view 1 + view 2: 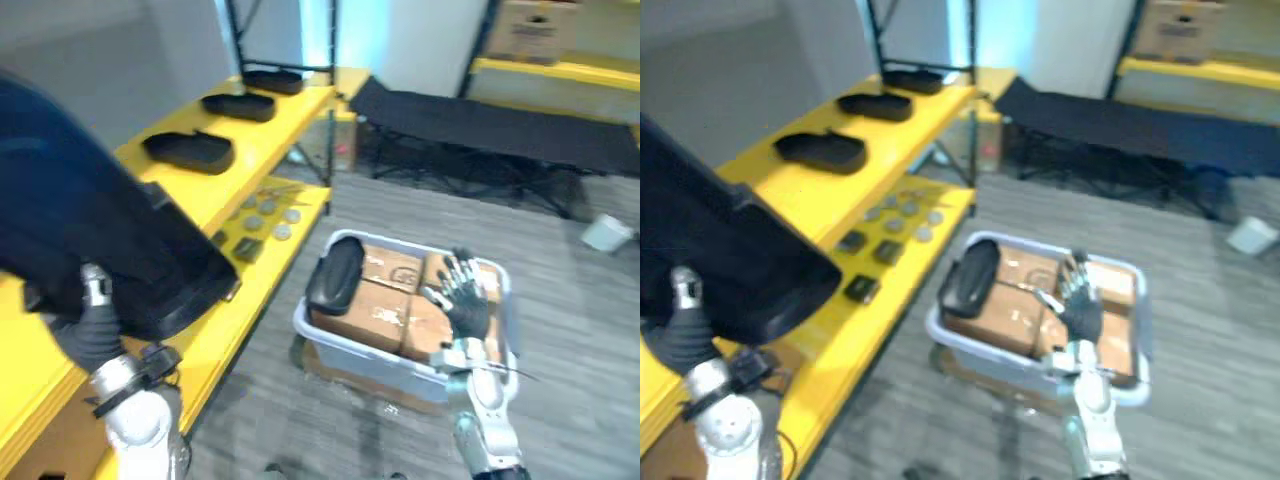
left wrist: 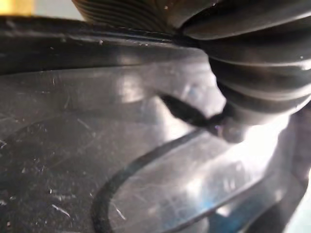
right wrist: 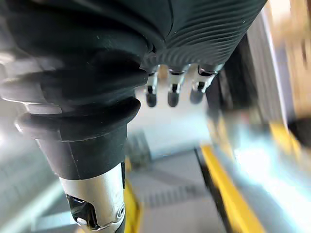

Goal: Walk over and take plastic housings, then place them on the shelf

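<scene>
Print: pale labels on the cardboard boxes, too blurred to read.

Left hand: raised over the near end of the yellow shelf. Thumb is pressed on the near face of the held housing and the fingers are behind it, so it is gripped. This housing is large, black and tilted, with its long axis running from upper left down toward the shelf's front edge.

Three shelved housings lie flat in a row on the top tier, apart from each other. There is bare yellow between the nearest one and the held one. Small parts lie on the lower tier.

Bin: on a cardboard box on the floor just beside the shelf. The binned housing leans at the bin's left end on the boxes, long axis pointing away from the robot.

Right hand: over the bin's right half, fingers spread and straight, holding nothing.

Open floor lies right of the bin and beyond it, up to a black cot.
</scene>
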Controlling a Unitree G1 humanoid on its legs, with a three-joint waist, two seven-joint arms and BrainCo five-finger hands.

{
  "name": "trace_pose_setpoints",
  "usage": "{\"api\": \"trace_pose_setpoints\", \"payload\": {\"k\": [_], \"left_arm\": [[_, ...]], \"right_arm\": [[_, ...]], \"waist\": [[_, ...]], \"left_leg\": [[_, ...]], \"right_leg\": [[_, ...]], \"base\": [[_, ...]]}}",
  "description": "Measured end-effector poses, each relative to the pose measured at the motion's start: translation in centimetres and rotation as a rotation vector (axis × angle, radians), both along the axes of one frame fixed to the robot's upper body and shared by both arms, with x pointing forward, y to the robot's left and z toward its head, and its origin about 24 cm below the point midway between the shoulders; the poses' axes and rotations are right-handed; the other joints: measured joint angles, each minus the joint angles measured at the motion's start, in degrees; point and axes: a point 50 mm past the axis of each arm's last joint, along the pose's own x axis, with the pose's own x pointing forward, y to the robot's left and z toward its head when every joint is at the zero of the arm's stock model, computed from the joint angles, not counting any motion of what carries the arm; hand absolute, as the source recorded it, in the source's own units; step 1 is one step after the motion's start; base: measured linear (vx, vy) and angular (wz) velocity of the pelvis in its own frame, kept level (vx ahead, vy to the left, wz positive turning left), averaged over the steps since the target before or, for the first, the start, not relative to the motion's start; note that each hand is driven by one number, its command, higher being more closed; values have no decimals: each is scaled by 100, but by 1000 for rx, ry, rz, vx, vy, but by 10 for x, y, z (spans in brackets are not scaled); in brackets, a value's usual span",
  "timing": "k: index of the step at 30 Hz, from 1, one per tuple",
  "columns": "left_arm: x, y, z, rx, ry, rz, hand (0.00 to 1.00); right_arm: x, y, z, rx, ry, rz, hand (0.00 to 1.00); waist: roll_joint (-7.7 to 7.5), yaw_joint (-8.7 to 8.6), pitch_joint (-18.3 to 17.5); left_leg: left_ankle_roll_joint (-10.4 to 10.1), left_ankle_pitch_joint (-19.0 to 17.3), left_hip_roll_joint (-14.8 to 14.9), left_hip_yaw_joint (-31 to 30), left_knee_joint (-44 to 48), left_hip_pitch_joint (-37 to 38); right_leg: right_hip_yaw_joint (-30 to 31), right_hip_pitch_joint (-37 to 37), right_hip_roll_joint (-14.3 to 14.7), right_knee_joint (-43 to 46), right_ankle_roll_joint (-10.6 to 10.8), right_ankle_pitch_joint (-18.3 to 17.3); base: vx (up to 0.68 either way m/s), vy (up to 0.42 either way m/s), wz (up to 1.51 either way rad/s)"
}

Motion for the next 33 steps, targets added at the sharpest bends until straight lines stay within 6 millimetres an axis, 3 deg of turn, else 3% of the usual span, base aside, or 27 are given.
{"api": "trace_pose_setpoints", "payload": {"k": [2, 5, 8, 11, 16, 17, 18, 20, 23, 27, 31, 33], "left_arm": [[-16, 12, -4, 21, 47, 62, 100], [-31, 19, -11, -2, 75, 89, 100], [-37, 18, -16, -22, 84, 84, 100], [-39, 18, -18, -31, 95, 79, 100], [-38, 16, -19, -20, 113, 23, 100], [-37, 16, -19, -16, 114, 9, 100], [-32, 11, -21, -10, 126, -56, 100], [-26, 0, -24, -16, 130, -136, 100], [-26, -2, -23, 0, 129, -147, 100], [-25, -4, -21, 17, 128, -165, 100], [-14, -5, -11, 71, 99, -215, 100], [-4, -8, -2, 99, 49, -248, 100]], "right_arm": [[8, 16, 4, -32, -16, 48, 0], [17, 35, 14, -100, -57, 101, 0], [27, 49, 27, -112, -112, 154, 0], [30, 51, 32, -116, -125, 169, 0], [30, 50, 26, -130, -74, 170, 0], [29, 49, 24, -129, -66, 164, 0], [21, 35, 13, -129, -21, 112, 0], [15, 18, 5, -182, 13, 68, 0], [14, 21, 4, -186, 12, 88, 0], [12, 28, 6, -203, -26, 144, 0], [10, 25, 7, -207, -31, 131, 0], [10, 21, 9, -198, -44, 114, 0]], "waist": [[-17, 303, -17], [-71, 576, -7], [-126, 638, 1], [-62, 677, 72], [-79, 583, 178], [-59, 560, 237], [-60, 368, 276], [122, 298, 383], [238, 351, 563], [187, 354, 640], [101, 191, 681], [104, 126, 686]], "left_leg": [[3, 3, -60, -299, 14, -74], [14, 11, -128, -441, 6, -86], [52, -20, -190, -445, 77, -66], [82, -213, -190, -474, 421, -102], [114, -204, -244, -810, 545, -292], [260, -229, -208, -660, 537, -304], [454, -144, 201, 538, 673, -477], [181, 135, 301, 977, 780, -576], [281, 182, 103, 988, 781, -680], [368, 99, 72, 1152, 848, -677], [401, 98, 38, 916, 865, -820], [349, 331, -56, 603, 773, -1042]], "right_leg": [[-374, 134, -3, 0, 15, -24], [-527, 232, -35, 1, 12, -48], [-589, 308, -98, 4, 56, -115], [-605, 382, -133, 196, 36, -262], [-1116, 615, -132, 371, 95, -449], [-1254, 696, -144, 381, 119, -466], [-1789, 912, -208, 476, 126, -463], [-2075, 989, -299, 689, 189, -515], [-1991, 887, -523, 760, 219, -536], [-1715, 755, -623, 854, 99, -618], [-1145, 433, -670, 1482, -78, -1269], [-1062, 204, -690, 1864, -36, -1527]], "base": [[34, -8, 66], [23, 25, 35], [10, 26, 7], [0, 40, 0], [-13, -16, 50], [8, -27, 137], [11, 3, 161], [7, 108, 138], [-12, 145, 23], [-42, 77, -20], [-61, -6, 25], [-85, -54, 75]]}}
